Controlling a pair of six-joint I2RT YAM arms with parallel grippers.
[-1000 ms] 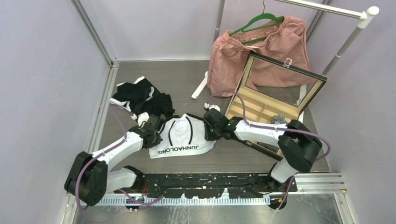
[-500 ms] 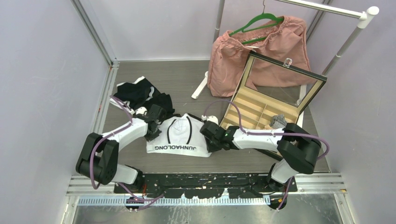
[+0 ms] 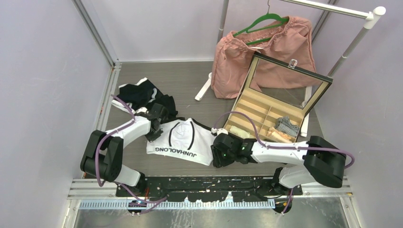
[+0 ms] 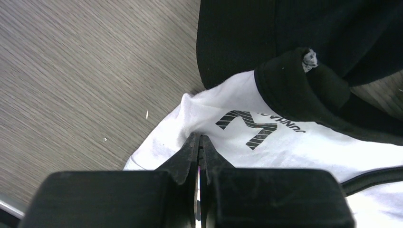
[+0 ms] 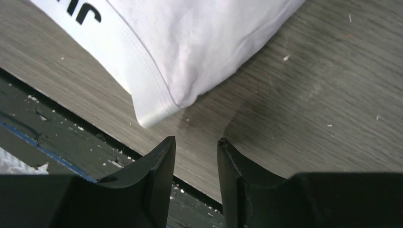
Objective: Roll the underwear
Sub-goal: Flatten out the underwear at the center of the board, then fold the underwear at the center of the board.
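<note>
While the left tool (image 4: 199, 140) was closed tight, its tips nipped a raised fold at the far left edge of the small, soft white briefs (image 3: 183, 142) with black piping and black lettering along the band. The white briefs lay spread flat on the grey wood-grain counter (image 3: 190, 78), between the two arms and near its front edge. Touching their far left corner, the heap of crumpled black briefs (image 3: 145, 97) with white trim sat further back on the left.

The right tool (image 5: 196, 142) hung low just beside the near right corner of the white briefs, its jaws a narrow gap apart with only bare counter showing between them and no cloth in them.

Behind the right arm stood an open tan compartmented box (image 3: 259, 114) with a glass lid; in one compartment lay what looked like a grey rolled cloth (image 3: 286, 124), too small to tell surely. At the back hung a large pink garment (image 3: 237, 59) on a green hanger (image 3: 261, 20).
</note>
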